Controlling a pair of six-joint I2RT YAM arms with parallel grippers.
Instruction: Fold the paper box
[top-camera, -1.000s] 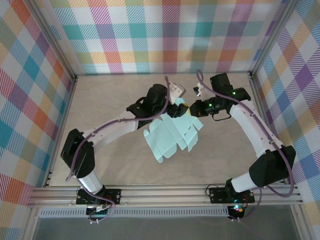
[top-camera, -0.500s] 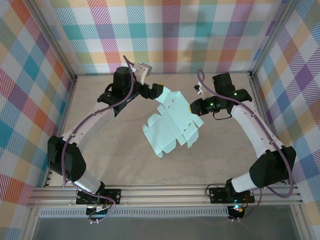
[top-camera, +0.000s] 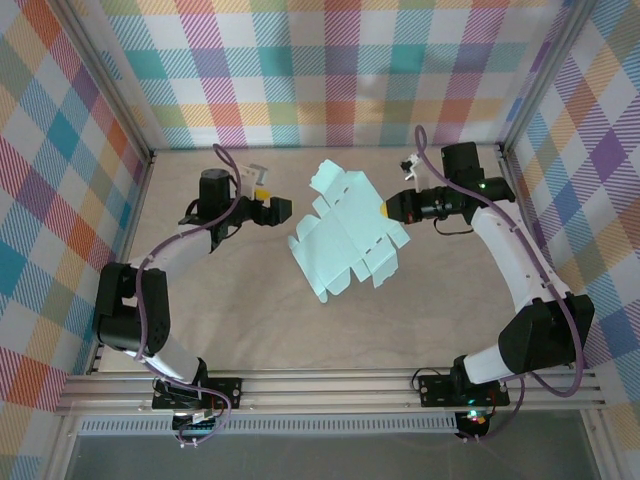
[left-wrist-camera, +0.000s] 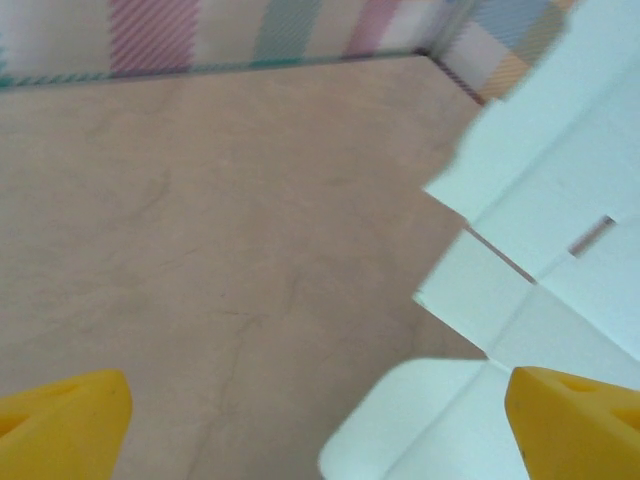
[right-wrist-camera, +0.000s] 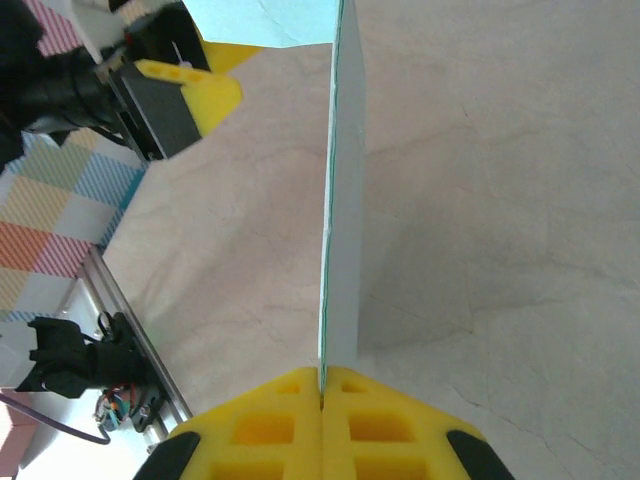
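Paper box (top-camera: 345, 235), a flat sheet, held up over the table's (top-camera: 230, 320) middle, one edge pinched tight by the right gripper (top-camera: 388, 208) (edge-on from its wrist); left gripper (top-camera: 282, 210) gapes wide, empty, further left over the table.

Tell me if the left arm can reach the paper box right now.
Probably yes: the left gripper, jaws open, points at the paper box with nothing between them; the right gripper pinches the sheet's opposite edge.
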